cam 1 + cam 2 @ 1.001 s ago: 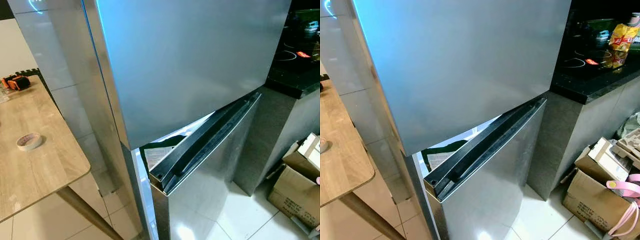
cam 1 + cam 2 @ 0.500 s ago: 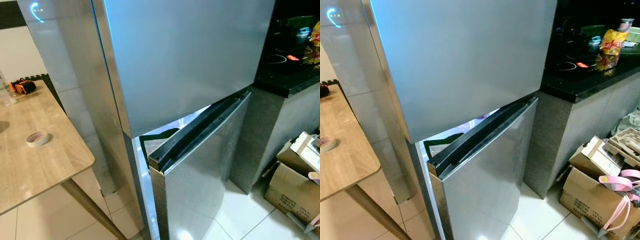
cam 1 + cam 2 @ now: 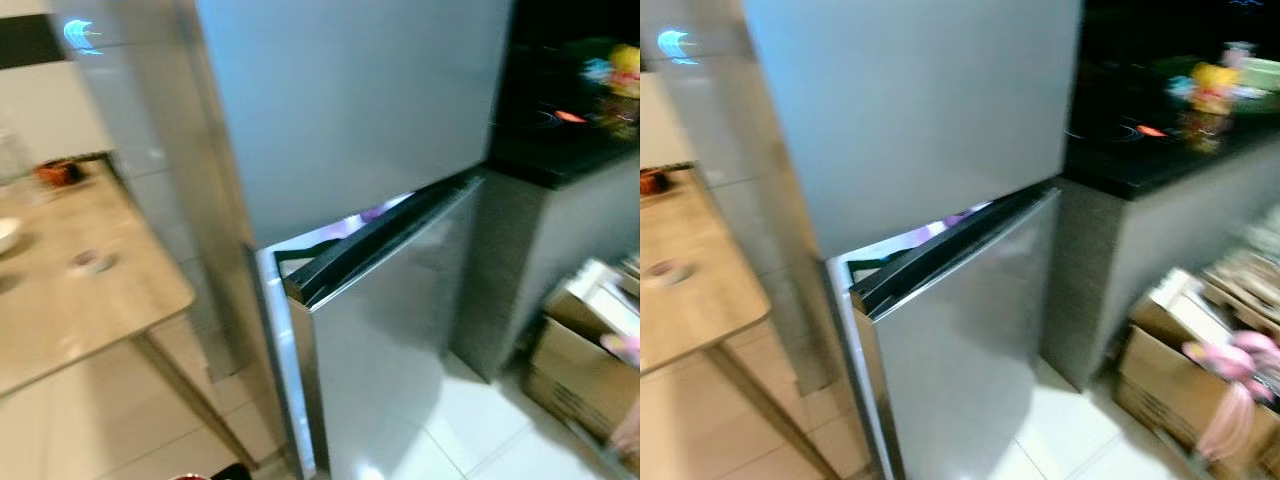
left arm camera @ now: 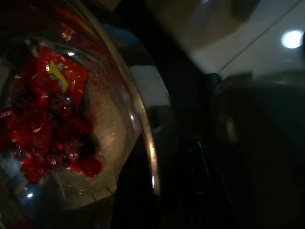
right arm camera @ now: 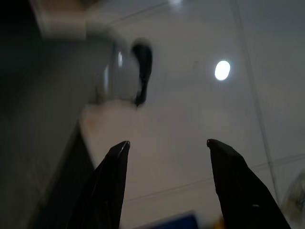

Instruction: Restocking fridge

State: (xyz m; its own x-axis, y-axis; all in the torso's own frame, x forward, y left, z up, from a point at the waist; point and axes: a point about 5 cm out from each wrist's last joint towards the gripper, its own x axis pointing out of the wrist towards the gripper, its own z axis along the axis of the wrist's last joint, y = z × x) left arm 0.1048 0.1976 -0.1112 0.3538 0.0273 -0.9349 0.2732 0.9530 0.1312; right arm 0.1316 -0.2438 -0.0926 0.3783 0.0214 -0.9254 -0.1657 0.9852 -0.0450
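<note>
While my head view blurs, the fridge [image 3: 350,110] stands straight ahead of me, silver and tall, its upper door shut and its lower door [image 3: 390,330] ajar, swung out a little at the near corner so that the black top edge [image 3: 375,240] and a strip of lit interior show in the gap beneath the upper door. My left gripper holds a clear container [image 4: 71,133] close against its wrist camera; red fruit and a red label with a yellow mark can be made out through the curved plastic, but the view is dark and I cannot tell how my left fingers stand around it. My right gripper [image 5: 167,145] hangs over the pale tiled floor [image 5: 200,105], its two black fingers [image 5: 112,176] spread apart with nothing between them. To my left of the fridge is a wooden table [image 3: 90,300] with a roll of tape [image 3: 90,262] and an orange tool [image 3: 58,172] on it. To my right a dark counter [image 3: 1160,150] carries a yellow packet [image 3: 1210,85], and cardboard boxes [image 3: 1180,360] sit on the floor below, something pink [image 3: 1230,360] lying over them.
</note>
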